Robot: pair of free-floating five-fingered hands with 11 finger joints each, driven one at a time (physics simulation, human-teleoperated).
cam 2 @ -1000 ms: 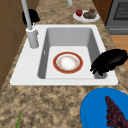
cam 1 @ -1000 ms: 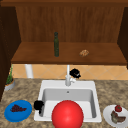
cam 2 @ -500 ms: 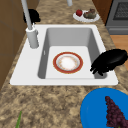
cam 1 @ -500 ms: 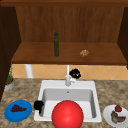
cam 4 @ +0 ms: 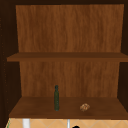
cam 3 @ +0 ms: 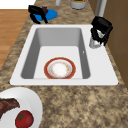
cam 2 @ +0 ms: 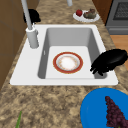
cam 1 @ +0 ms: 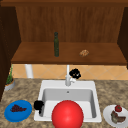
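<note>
Two free-floating hands, no arms or body attached. Left hand [cam 1: 38, 105] was uniformly matte black, claw-like in shape, with a rounded glossy back and slender tapered fingers [cam 2: 96, 70]. Right hand [cam 1: 74, 73] was the same black, blockier in the right side view [cam 3: 101, 27], with small pale highlights. No cables, screws or markings were discernible.

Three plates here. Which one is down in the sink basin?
The red-rimmed plate lies on the basin floor. The blue plate with grapes and the white plate with a tomato both sit on the counter.
</note>
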